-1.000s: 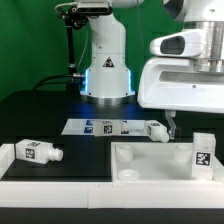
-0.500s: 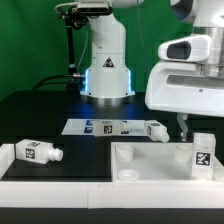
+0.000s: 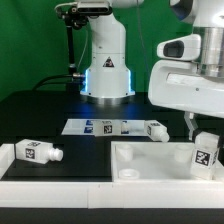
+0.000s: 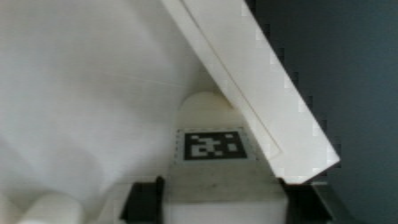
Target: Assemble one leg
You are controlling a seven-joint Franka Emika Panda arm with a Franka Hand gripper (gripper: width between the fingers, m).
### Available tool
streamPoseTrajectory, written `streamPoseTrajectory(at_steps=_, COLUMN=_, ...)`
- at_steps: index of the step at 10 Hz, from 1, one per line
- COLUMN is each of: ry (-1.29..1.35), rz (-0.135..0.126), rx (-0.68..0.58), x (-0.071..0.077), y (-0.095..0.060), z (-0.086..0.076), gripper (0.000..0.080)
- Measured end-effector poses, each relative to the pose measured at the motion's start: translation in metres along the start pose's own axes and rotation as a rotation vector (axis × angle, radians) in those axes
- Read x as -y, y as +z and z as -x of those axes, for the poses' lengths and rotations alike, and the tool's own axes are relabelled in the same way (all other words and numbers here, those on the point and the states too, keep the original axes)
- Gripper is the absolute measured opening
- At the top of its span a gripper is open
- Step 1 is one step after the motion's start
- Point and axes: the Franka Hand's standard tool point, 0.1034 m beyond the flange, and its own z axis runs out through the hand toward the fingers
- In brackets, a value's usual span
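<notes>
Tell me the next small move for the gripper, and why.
Probably keep the fingers closed on the leg. The gripper sits above the standing leg on the tabletop, and the wrist view shows its fingers closed on either side of the tagged face, gripping the leg.

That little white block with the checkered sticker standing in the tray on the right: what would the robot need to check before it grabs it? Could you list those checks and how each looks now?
1. Gripper above the leg: ok, it hangs just over the block in the exterior view.
2. Leg lined up between the fingers: ok, the wrist view shows its tag between both fingers.
3. Jaws apart: no, they are already closed on the leg.
4. Leg upright: ok, it stands in the tabletop.
5. Fingers low enough to grip: ok, they are gripping the leg.
6. Other legs out of the way: ok, one lies far off, another by the marker board.
</notes>
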Motion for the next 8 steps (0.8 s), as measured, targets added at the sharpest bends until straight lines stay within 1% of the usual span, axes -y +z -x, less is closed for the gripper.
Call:
streamPoseTrajectory(at_steps=2, ry=0.253, rz=-0.009, rx=-0.005, x=0.0005, y=0.0000, z=-0.0016, gripper=0.0284)
streamPoseTrajectory(at_steps=3, ry=0.420, rz=-0.019, rx=0.009, x=0.0000, y=0.0000, z=-0.0029, gripper=0.0284)
streamPoseTrajectory(at_steps=4, ry=0.575, rz=-0.023, rx=0.018, x=0.0016, y=0.0000, z=-0.0017, gripper=0.0284)
streamPoseTrajectory(at_steps=6, ry=0.863, rz=-0.051, rx=0.063, x=0.0009, y=0.0001, z=-0.0049, gripper=0.0285)
streamPoseTrajectory(at_steps=7, ry=0.971, rz=-0.070, rx=0.086, x=0.0005, y=0.0007, z=-0.0055, gripper=0.0285)
streamPoseTrajectory(at_steps=8, ry=1.024, rz=-0.079, rx=0.091, x=0.0002, y=0.0007, z=-0.0051, gripper=0.0285)
